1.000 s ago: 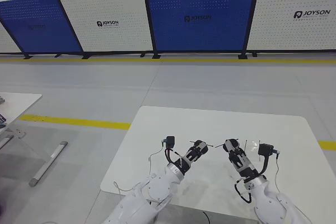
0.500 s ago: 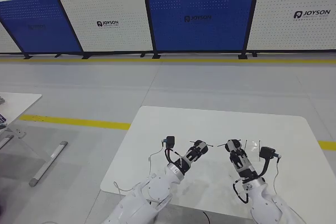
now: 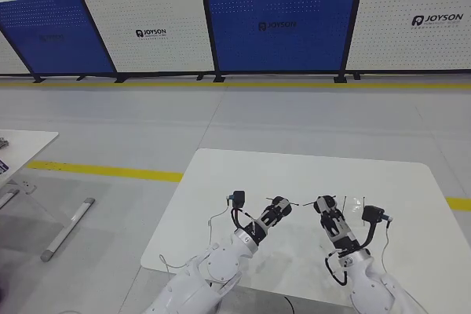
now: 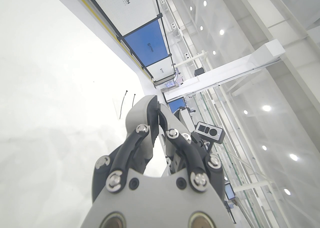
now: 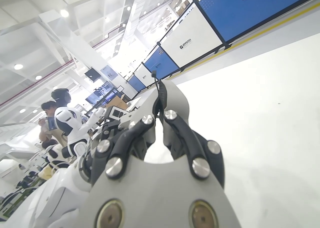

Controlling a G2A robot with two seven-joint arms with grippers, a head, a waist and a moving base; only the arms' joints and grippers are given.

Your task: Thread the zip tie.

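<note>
Over the white table (image 3: 298, 169) my two grippers face each other, a small gap between their tips. My right gripper (image 3: 319, 203) (image 5: 160, 89) is shut on a thin black zip tie (image 5: 154, 74), whose square head sticks out past the fingertips. My left gripper (image 3: 283, 206) (image 4: 158, 110) has its pads pressed together. In the top view a short black strip (image 3: 293, 205) pokes out of it toward the right gripper. Whether the two black ends touch is too small to tell.
Two spare black zip ties (image 3: 345, 202) (image 4: 123, 105) lie on the table just beyond the right gripper. White tabletop stretches all around both arms. A second table (image 3: 16, 145) stands far off to the left, and blue and white panels line the back.
The right arm has shifted very slightly and come back. Both grippers stay shut, and the left arm has not moved.
</note>
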